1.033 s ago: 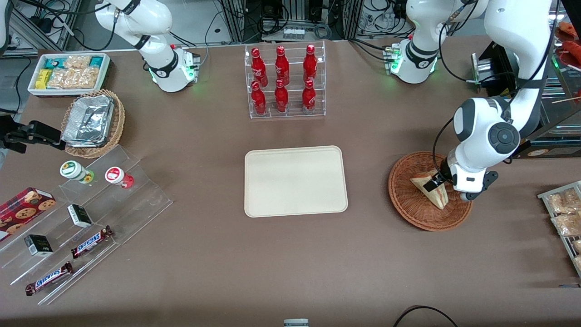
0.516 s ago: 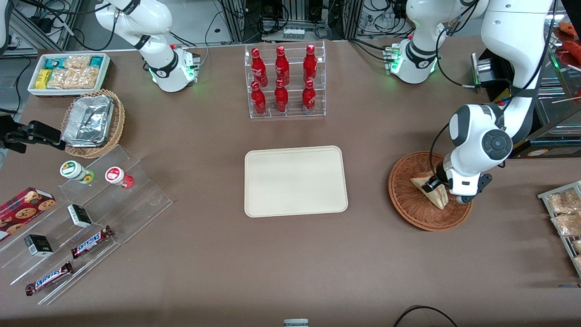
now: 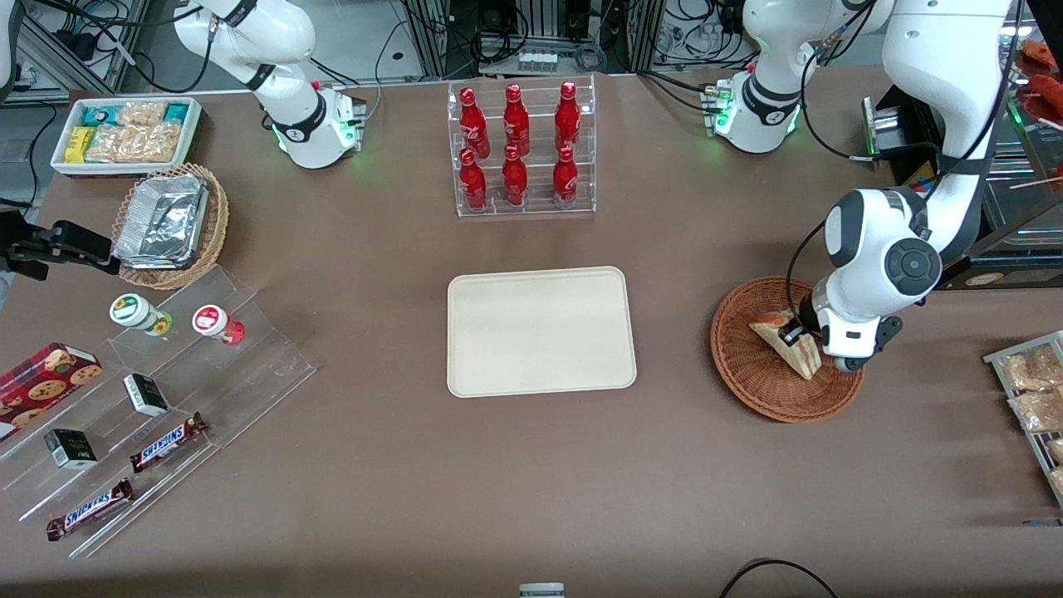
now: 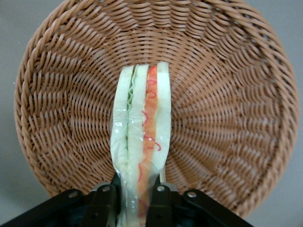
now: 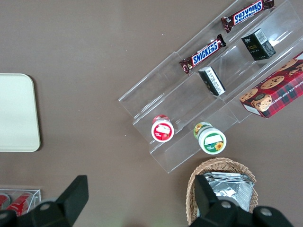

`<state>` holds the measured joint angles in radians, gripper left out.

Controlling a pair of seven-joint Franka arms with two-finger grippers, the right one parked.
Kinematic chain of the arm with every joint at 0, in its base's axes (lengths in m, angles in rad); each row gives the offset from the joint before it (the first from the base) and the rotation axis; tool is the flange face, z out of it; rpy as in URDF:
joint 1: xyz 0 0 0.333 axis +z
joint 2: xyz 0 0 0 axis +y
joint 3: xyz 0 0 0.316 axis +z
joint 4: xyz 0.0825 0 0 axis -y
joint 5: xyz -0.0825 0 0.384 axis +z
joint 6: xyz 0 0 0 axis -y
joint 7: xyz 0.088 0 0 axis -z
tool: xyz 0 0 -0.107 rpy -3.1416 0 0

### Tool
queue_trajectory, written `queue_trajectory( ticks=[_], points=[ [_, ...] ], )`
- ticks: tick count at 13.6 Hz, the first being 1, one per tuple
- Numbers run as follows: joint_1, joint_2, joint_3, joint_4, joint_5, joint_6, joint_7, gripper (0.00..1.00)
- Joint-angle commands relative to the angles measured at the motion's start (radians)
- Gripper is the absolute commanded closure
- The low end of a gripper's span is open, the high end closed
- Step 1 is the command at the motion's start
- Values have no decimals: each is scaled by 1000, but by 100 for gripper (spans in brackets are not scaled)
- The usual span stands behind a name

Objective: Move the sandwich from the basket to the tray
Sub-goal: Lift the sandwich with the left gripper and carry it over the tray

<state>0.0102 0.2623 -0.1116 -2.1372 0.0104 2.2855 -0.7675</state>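
Observation:
The sandwich (image 3: 787, 342) is a wedge of pale bread with red-orange and green filling, wrapped in clear film, in the round brown wicker basket (image 3: 747, 374) toward the working arm's end of the table. In the wrist view the sandwich (image 4: 141, 142) stands on edge above the basket weave (image 4: 227, 104). My left gripper (image 3: 799, 336) is over the basket and shut on the sandwich, one black finger (image 4: 105, 201) on each bread face (image 4: 137, 208). The cream-beige tray (image 3: 541, 330) lies flat at the table's middle, with nothing on it.
A clear rack of red bottles (image 3: 521, 149) stands farther from the front camera than the tray. A rack of packaged snacks (image 3: 1034, 394) sits at the table edge beside the basket. Tiered acrylic shelves with candy bars (image 3: 158, 399) and a tan basket of foil containers (image 3: 170, 223) lie toward the parked arm's end.
The arm shifted slightly toward the tray and the gripper came down a little and closed on the sandwich inside the basket.

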Motion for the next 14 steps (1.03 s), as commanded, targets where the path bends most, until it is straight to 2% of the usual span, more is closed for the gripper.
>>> queue_trajectory(
  ticks=[1, 5, 8, 14],
  points=[
    [-35, -31, -13, 74, 13, -127, 37, 100],
    [-130, -26, -14, 181, 11, -282, 86, 100],
    [-220, 3, -16, 209, 0, -273, 80, 100],
    [-433, 155, -16, 388, -3, -285, 65, 100]
  ],
)
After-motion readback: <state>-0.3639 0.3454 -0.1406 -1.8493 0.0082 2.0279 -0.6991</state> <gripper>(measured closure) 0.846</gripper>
